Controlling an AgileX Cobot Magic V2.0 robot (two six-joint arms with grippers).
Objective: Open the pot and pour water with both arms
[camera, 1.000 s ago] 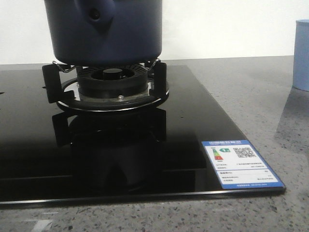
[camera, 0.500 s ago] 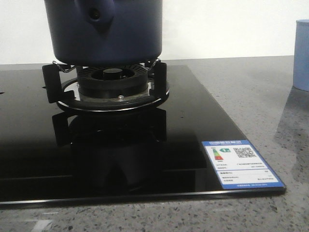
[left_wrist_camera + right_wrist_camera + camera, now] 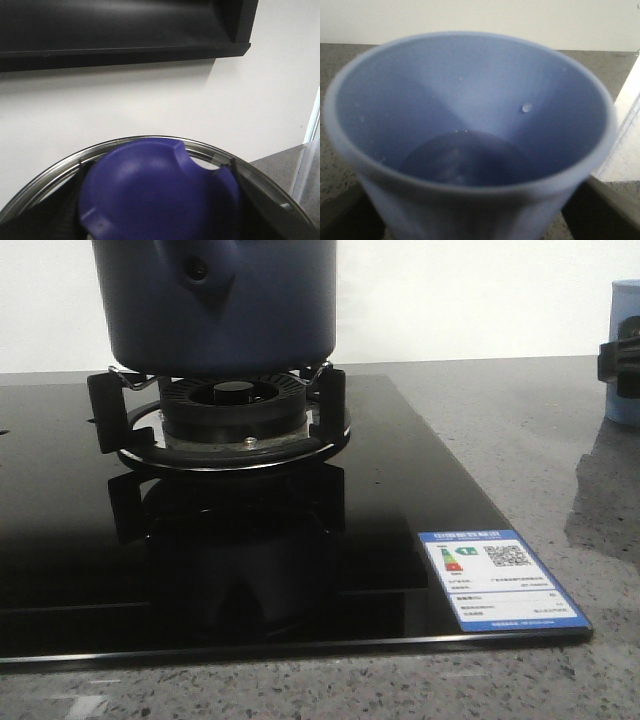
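At counter's right edge, right claw (image 3: 622,362) newly enters front view, straddling pale blue cup (image 3: 627,350), grip unclear. Left claw holds blue lid knob (image 3: 160,192). Pot (image 3: 220,305) sits on burner (image 3: 232,405); pouring nears.

Matt pot (image 3: 222,302), glossy black glass hob (image 3: 300,540), speckled stone counter (image 3: 520,420).

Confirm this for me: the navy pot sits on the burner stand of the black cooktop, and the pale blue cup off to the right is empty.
Not quite. The pot does sit on the burner stand of the cooktop, but the cup is not empty: the right wrist view shows water pooled in its bottom.
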